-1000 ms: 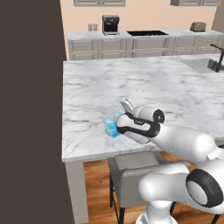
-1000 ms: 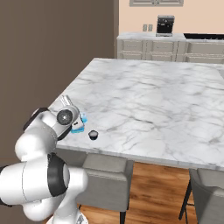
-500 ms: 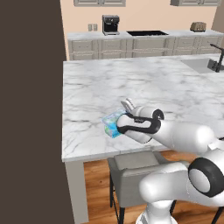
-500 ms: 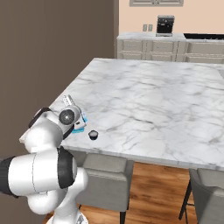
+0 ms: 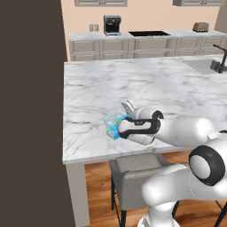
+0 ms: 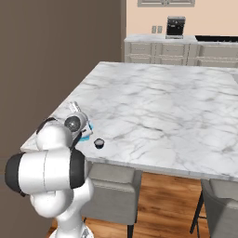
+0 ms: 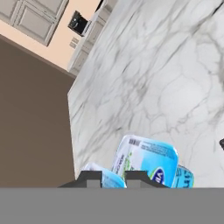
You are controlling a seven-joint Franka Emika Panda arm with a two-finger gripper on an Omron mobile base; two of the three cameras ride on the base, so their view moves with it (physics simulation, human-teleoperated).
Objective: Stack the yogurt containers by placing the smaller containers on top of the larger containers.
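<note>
Yogurt pack (image 5: 114, 125) near counter (image 5: 88, 146) edge

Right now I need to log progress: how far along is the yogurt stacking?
Nothing is stacked yet. The small dark cup sits on the counter beside the blue pack, not on it. The tool is open low at the pack's near side, away from the cup. Still left: grasping the cup and setting it on the pack.

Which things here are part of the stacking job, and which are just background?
Job:
- blue yogurt pack, near the counter's front edge
- small dark cup, on the marble beside the pack
- gripper, open, over the pack

Background:
- coffee machine on the back counter
- toaster
- sink faucet
- grey stool under the island
</note>
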